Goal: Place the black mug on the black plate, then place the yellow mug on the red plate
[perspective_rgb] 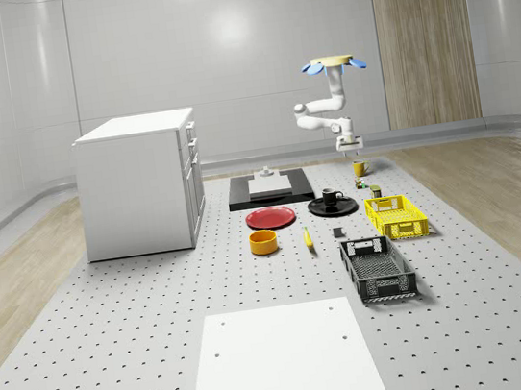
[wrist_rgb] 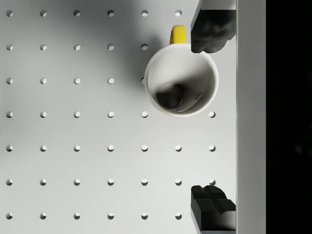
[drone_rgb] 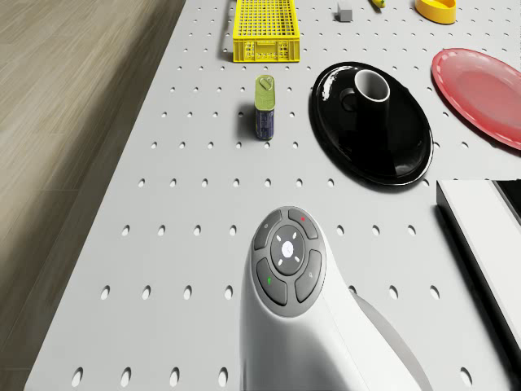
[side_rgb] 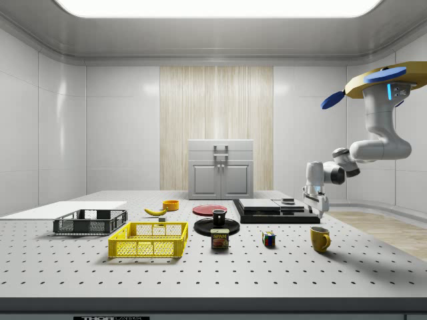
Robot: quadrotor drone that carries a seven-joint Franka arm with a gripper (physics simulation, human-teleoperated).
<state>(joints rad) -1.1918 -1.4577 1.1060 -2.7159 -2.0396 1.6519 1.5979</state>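
The yellow mug (wrist_rgb: 181,80) stands upright on the perforated table, seen from straight above in the wrist view. My gripper (wrist_rgb: 209,119) hangs open over it, a little off its centre, and one finger (wrist_rgb: 212,29) overlaps its rim beside the handle. From the side, the gripper (side_rgb: 315,203) is a short way above the yellow mug (side_rgb: 320,238), not touching it. The drone (perspective_rgb: 331,62) hovers high over the table's far right part. The black mug (drone_rgb: 373,90) stands on the black plate (drone_rgb: 383,151). Beside it lies the bare red plate (perspective_rgb: 271,218).
A can (drone_rgb: 265,106) and a colour cube (side_rgb: 269,239) stand near the mugs. A yellow basket (perspective_rgb: 396,216), a black basket (perspective_rgb: 378,268), a banana (perspective_rgb: 307,238) and a yellow bowl (perspective_rgb: 263,242) lie nearer the front. A black tray (perspective_rgb: 270,194) and a white cabinet (perspective_rgb: 142,182) stand behind.
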